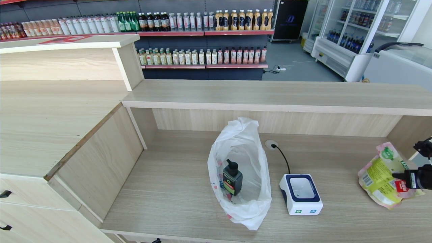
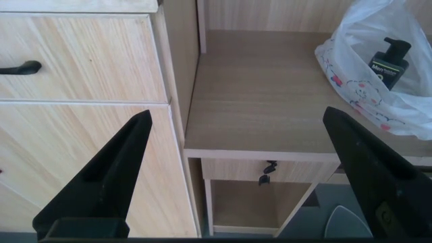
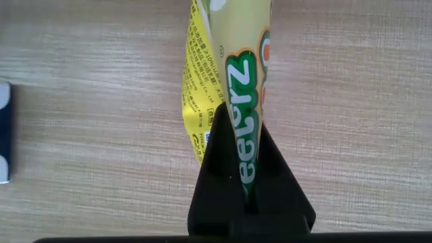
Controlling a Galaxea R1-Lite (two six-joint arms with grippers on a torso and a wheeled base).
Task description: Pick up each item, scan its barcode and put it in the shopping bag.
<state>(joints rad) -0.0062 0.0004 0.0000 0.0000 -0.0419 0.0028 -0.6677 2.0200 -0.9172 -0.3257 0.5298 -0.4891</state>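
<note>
A yellow-green snack pouch (image 1: 381, 175) is at the counter's right end, with my right gripper (image 1: 401, 177) shut on it; the pouch (image 3: 236, 94) is pinched edge-on between the black fingers (image 3: 223, 169). A white shopping bag (image 1: 251, 189) lies open in the middle of the counter with a black pump bottle (image 1: 232, 178) inside. The white and blue barcode scanner (image 1: 301, 193) stands between bag and pouch. My left gripper (image 2: 236, 175) hangs open off the counter's left front corner, empty, with the bag (image 2: 391, 74) and bottle (image 2: 390, 62) beyond it.
A cable (image 1: 281, 157) runs from the scanner to a grommet at the back. A raised ledge (image 1: 276, 96) borders the counter behind, a side wall (image 1: 101, 162) on the left. Drawers (image 2: 81, 61) are below left. Drink shelves and fridges stand beyond.
</note>
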